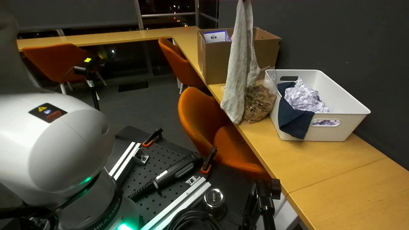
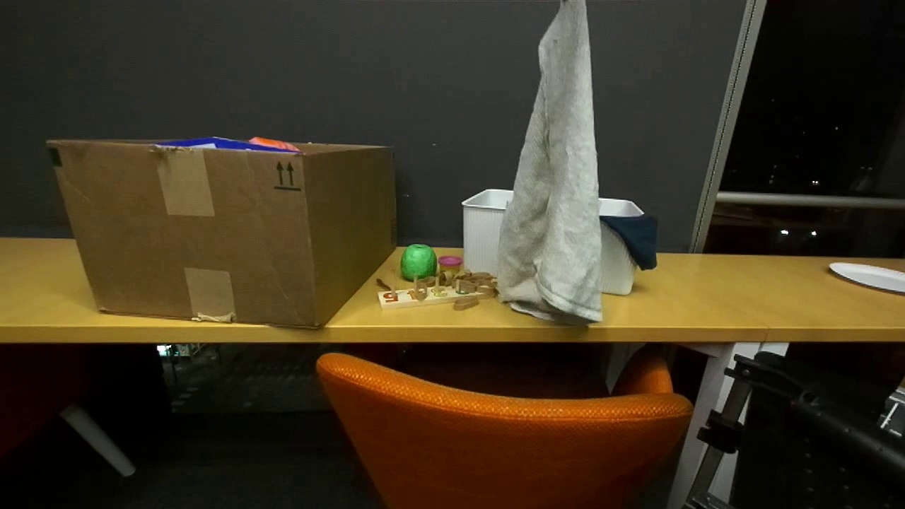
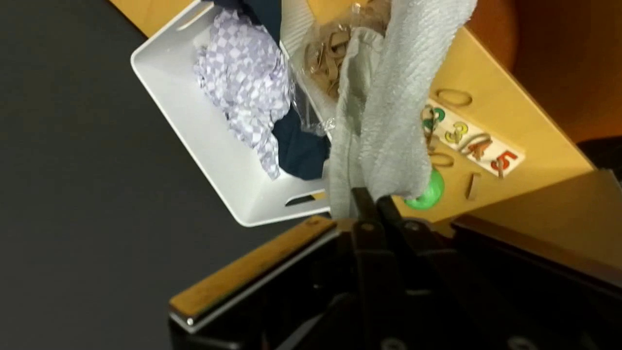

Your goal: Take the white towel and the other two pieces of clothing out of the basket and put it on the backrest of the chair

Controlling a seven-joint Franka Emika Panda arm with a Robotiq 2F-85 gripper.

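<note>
My gripper (image 3: 375, 197) is shut on the top of the white towel (image 3: 398, 107); only a dark tip shows at the top edge of the exterior views. The towel hangs down in both exterior views (image 1: 239, 70) (image 2: 555, 212), in front of the table edge and beside the basket. The white basket (image 1: 354, 105) (image 2: 481, 233) (image 3: 182, 124) stands on the table. In it lies a crumpled purple-white checkered cloth (image 1: 303, 97) (image 3: 243, 82). A dark blue cloth (image 1: 292, 119) (image 2: 636, 237) (image 3: 301, 150) hangs partly over its rim. The orange chair (image 1: 195, 115) (image 2: 509, 431) stands at the table.
A cardboard box (image 1: 217, 60) (image 2: 212, 233) stands on the table. A bag of brown bands (image 1: 258, 102), a number board (image 3: 486, 141) and a green ball (image 2: 418, 261) lie near the basket. A white plate (image 2: 870, 276) is on the table. A black stand (image 1: 265, 198) rises near the table edge.
</note>
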